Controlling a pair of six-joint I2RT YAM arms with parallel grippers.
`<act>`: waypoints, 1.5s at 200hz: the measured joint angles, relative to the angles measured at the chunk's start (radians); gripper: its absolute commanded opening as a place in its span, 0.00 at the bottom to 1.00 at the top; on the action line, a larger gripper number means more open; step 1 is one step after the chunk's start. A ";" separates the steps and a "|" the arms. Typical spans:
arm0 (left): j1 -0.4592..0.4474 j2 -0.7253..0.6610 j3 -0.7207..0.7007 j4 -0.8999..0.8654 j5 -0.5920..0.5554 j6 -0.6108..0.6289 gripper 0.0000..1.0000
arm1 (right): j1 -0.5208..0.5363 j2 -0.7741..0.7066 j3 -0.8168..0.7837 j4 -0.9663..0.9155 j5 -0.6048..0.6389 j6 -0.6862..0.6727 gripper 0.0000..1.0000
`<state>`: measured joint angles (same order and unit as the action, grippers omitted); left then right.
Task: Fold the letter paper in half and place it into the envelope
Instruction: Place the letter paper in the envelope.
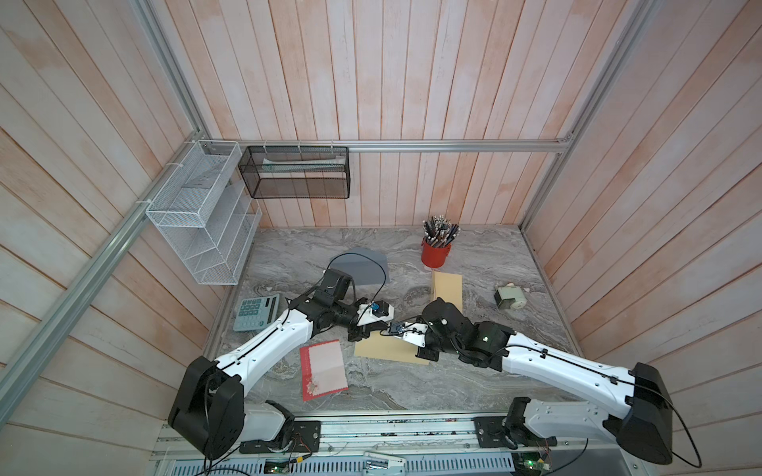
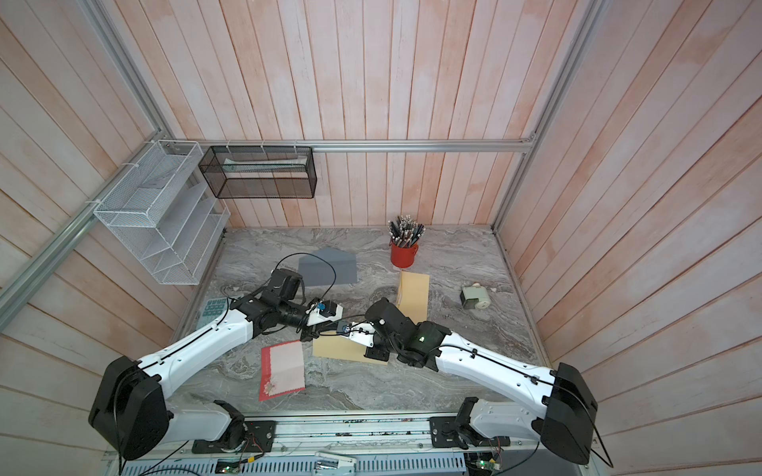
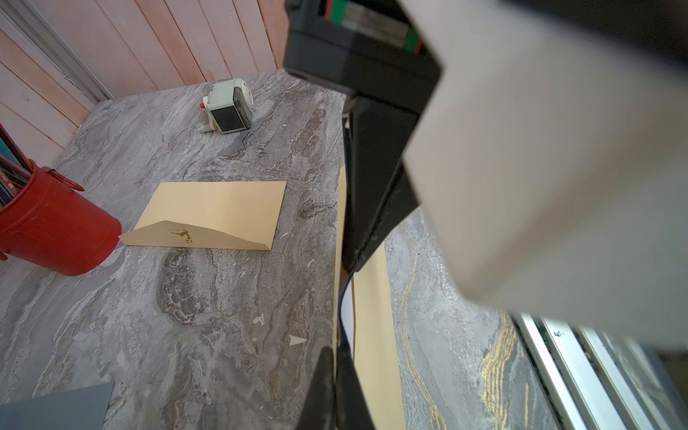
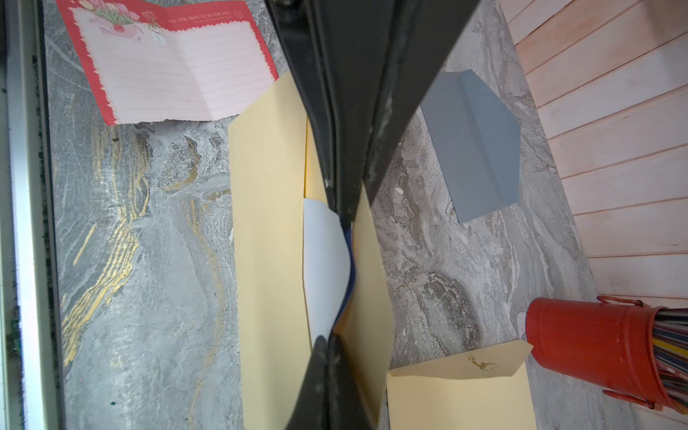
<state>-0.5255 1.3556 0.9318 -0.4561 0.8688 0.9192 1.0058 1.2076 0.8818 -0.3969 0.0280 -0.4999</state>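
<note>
2 arms shared 1 build: glossy white shells over the long links of the left arm (image 1: 268, 342) and the right arm (image 1: 556, 364), with bulky matt-black housings at the joints. Thin black cables ran along the shells under small black clips, and 1 cable loop (image 1: 363, 259) stood free above the left wrist. Dark screw holes dotted the white. A green light (image 1: 486, 339) glowed on a black joint of the right arm. The pincer fingers (image 4: 327, 379) were black and scuffed.
</note>
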 measured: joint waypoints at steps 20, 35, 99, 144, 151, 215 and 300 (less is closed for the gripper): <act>0.000 0.000 0.000 0.000 0.011 0.000 0.00 | 0.001 0.020 0.001 0.000 0.000 0.006 0.00; 0.000 0.000 0.000 0.001 0.014 0.000 0.00 | 0.001 0.023 0.001 -0.001 0.002 0.012 0.00; 0.000 0.000 0.000 0.009 0.025 -0.008 0.00 | 0.002 -0.013 -0.006 0.005 0.026 0.050 0.00; 0.000 0.000 0.000 0.010 0.026 -0.011 0.00 | 0.002 -0.018 -0.023 0.022 0.023 0.082 0.00; 0.000 0.000 0.000 0.010 0.026 -0.011 0.00 | 0.002 -0.018 -0.024 0.024 0.022 0.087 0.00; 0.005 0.000 0.000 0.010 0.039 -0.015 0.00 | 0.003 0.011 -0.025 0.040 -0.007 0.131 0.00; 0.003 0.000 0.000 0.010 0.043 -0.015 0.00 | 0.019 0.042 -0.032 0.080 -0.008 0.193 0.09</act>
<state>-0.5220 1.3556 0.9318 -0.4458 0.9119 0.9043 1.0252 1.2495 0.8497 -0.3172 0.0204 -0.3069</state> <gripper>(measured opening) 0.049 0.070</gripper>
